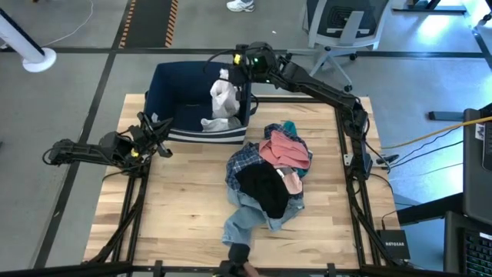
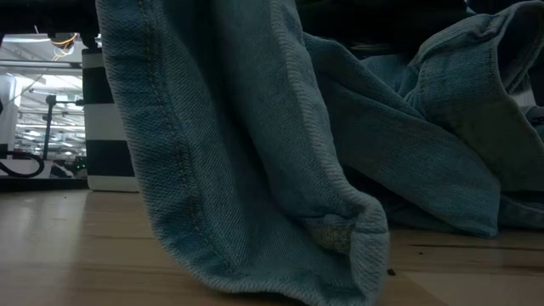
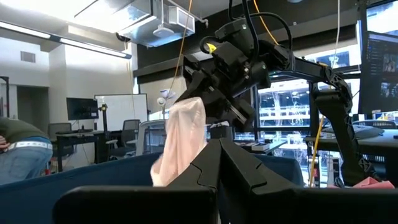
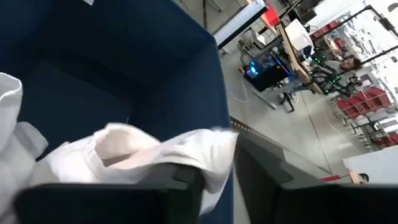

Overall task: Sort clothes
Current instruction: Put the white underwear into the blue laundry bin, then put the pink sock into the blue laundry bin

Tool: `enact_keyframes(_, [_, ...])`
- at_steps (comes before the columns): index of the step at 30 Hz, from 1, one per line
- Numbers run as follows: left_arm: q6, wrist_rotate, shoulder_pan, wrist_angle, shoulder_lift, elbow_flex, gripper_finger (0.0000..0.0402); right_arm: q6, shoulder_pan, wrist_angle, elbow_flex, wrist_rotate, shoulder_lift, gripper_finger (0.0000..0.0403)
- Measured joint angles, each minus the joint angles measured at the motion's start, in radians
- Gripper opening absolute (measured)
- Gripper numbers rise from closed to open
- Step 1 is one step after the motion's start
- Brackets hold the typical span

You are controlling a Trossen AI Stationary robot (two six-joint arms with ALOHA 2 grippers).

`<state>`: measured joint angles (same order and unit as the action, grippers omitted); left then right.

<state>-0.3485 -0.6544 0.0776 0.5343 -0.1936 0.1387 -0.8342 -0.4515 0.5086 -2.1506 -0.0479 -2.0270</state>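
Two arms: both dark, one on each side of the wooden table (image 1: 184, 208).
Right gripper (image 1: 240, 65): reaches over the far right corner of the navy bin (image 1: 165, 92), above its inside.
Right claw state: the fingers (image 4: 180, 180) have the white shirt (image 1: 225, 94) between them in the right wrist view, with a slight gap showing; whether they pinch it firmly I cannot tell.
White shirt: hangs from the right gripper down into the bin, its lower end bunched on the bin floor against the right wall.
Left gripper (image 1: 157, 132): held still high above the table's left edge, just beside the bin's front left corner, pointing toward the bin.
Left claw state: fingers pressed together, nothing between them.
Clothes pile: lies on the table, to the right of centre, in front of the bin.
Pink top (image 1: 286, 148): on top of the pile, toward the far side.
Black piece (image 1: 261, 188): in the middle of the pile.
Blue plaid shirt (image 1: 242, 163): on the pile's left side.
Jeans (image 1: 240, 219): at the pile's near end, one leg stretched toward the table's front edge; they fill the low view.
Teal item (image 1: 289, 126): small, at the pile's far edge.
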Motion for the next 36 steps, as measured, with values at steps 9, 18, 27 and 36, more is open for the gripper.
enact_keyframes(9, [0.0, 0.0, 0.0, -0.001, 0.0, 0.0, 0.0001, -0.115, 0.019, 0.333, -0.17, 0.055, 0.012, 0.0199])
enact_keyframes(18, [0.001, 0.0, 0.0, -0.001, 0.0, 0.0, 0.0001, -0.124, 0.07, 0.471, -0.182, 0.198, 0.091, 0.0204])
enact_keyframes(27, [0.001, 0.0, 0.0, -0.002, 0.0, 0.0, 0.0001, -0.105, 0.154, 0.678, -0.182, 0.187, 0.115, 0.0204])
enact_keyframes(36, [0.001, 0.0, 0.0, -0.003, 0.0, 0.0, 0.0001, -0.075, 0.314, 0.824, -0.182, 0.244, 0.122, 0.0204])
